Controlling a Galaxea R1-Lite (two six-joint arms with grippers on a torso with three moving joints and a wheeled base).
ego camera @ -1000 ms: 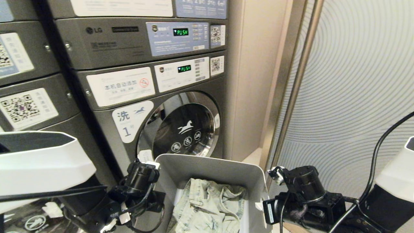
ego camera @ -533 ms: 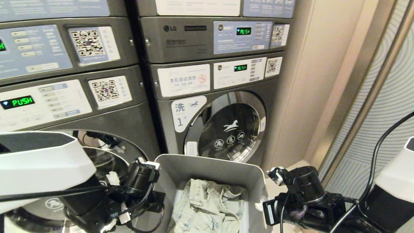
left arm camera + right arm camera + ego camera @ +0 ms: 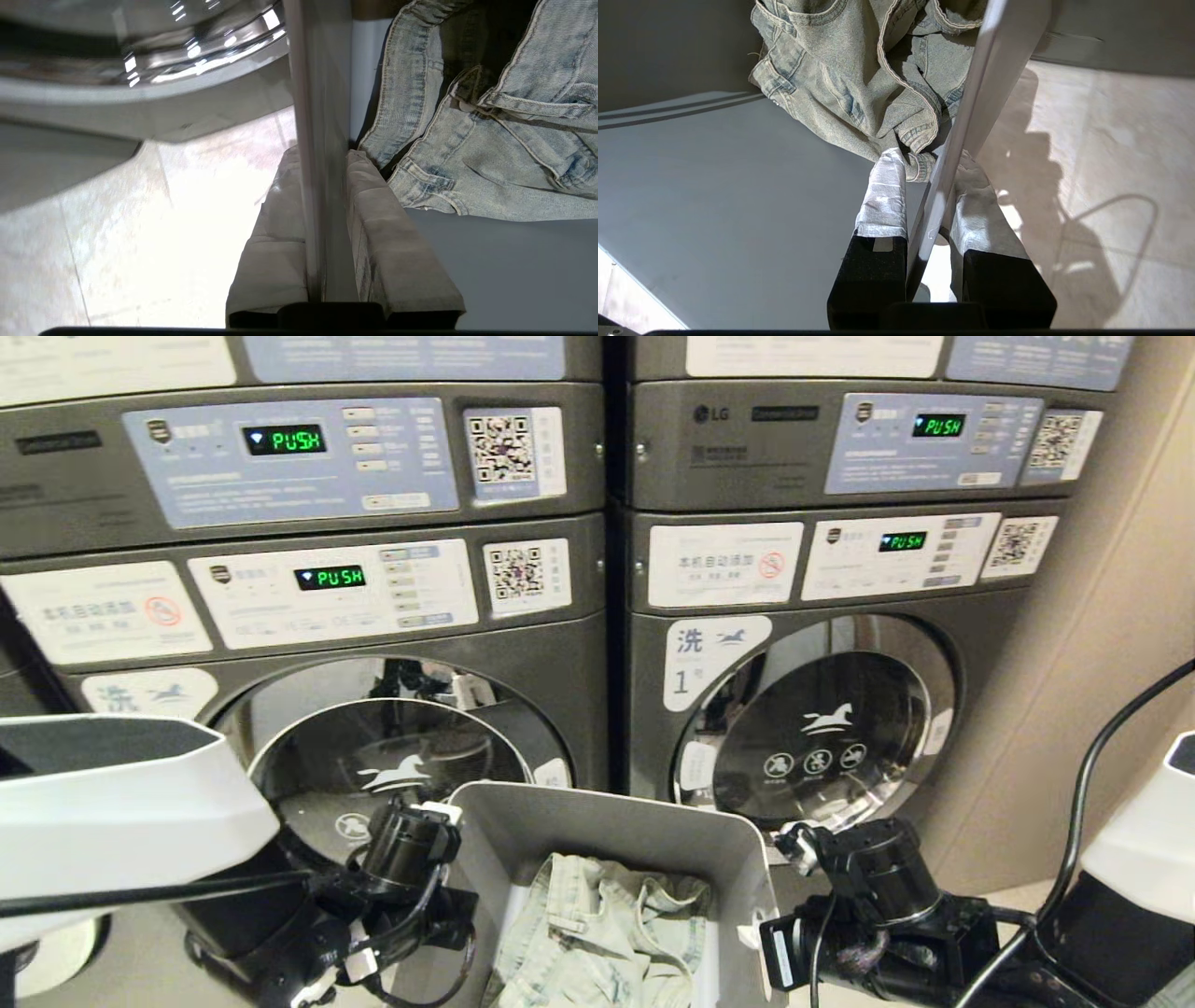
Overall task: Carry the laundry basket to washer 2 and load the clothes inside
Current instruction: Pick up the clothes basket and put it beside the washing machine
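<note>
The left tool (image 3: 322,224) is clamped on the left wall of the laundry basket (image 3: 607,821), and the right tool (image 3: 931,205) pinches the right wall. The clothes (image 3: 607,933) lie inside. The basket hangs before the machines, between washer 1 (image 3: 822,728) at right and the left washer (image 3: 392,756), whose numeral is hidden. Judged so, carrying is nearly finished; both doors look shut, and loading remains.

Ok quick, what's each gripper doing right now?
Left gripper: shut on the laundry basket, fingers pinching its wall.
Right gripper: shut on the laundry basket's opposite wall.
</note>
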